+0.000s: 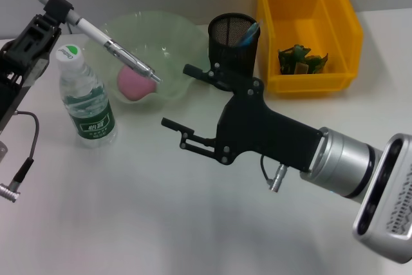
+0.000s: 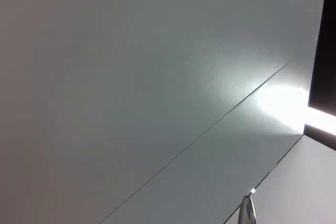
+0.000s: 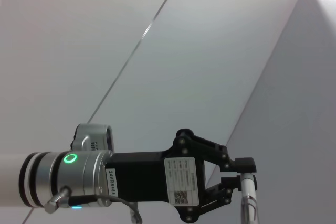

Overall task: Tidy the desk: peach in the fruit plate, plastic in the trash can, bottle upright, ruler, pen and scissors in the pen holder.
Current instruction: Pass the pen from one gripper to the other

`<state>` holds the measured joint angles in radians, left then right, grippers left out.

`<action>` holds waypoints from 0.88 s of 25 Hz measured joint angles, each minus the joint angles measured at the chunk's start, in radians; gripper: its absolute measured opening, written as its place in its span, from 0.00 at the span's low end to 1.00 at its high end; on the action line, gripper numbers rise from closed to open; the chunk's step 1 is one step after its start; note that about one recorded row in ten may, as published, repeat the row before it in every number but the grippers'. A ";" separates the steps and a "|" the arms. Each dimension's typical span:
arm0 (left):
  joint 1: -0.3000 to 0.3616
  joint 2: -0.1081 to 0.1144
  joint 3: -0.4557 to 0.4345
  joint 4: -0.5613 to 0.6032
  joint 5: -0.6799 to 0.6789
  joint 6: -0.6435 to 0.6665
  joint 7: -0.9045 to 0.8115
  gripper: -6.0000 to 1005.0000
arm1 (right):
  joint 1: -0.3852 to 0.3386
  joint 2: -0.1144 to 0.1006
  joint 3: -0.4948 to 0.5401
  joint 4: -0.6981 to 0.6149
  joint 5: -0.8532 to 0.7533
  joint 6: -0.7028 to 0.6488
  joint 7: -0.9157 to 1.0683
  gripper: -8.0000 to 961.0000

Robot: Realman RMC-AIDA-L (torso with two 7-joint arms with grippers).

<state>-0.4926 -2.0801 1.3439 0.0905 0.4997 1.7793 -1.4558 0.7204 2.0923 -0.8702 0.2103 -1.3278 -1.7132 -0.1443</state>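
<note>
- Left gripper (image 1: pixel 56 6) raised at the far left, fingers pinching the pen (image 1: pixel 96 31) near its writing tip; pen slants over the fruit plate (image 1: pixel 174 37).
- Peach (image 1: pixel 134 84) lies in the fruit plate.
- Water bottle (image 1: pixel 87 101) upright on the tabletop (image 1: pixel 161 217), beside the plate.
- Right gripper (image 1: pixel 188 98) mid-tabletop, fingers spread, empty, near the mesh pen holder (image 1: pixel 228 40).
- Yellow bin (image 1: pixel 306 24) holds green plastic (image 1: pixel 301 57).
</note>
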 joint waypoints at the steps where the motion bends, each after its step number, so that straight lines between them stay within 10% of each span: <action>1: 0.000 0.000 0.000 0.000 0.000 0.000 0.000 0.15 | 0.000 0.000 0.030 0.004 -0.029 0.005 -0.010 0.72; 9: -0.001 0.000 0.005 0.000 0.000 -0.012 -0.003 0.15 | 0.000 0.000 0.302 0.064 -0.292 0.066 -0.117 0.71; 22: -0.003 0.000 0.005 -0.001 0.000 -0.013 -0.031 0.15 | 0.002 0.000 0.430 0.076 -0.352 0.092 -0.162 0.71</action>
<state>-0.4961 -2.0801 1.3489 0.0890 0.5001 1.7667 -1.4864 0.7224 2.0924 -0.4399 0.2867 -1.6801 -1.6210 -0.3064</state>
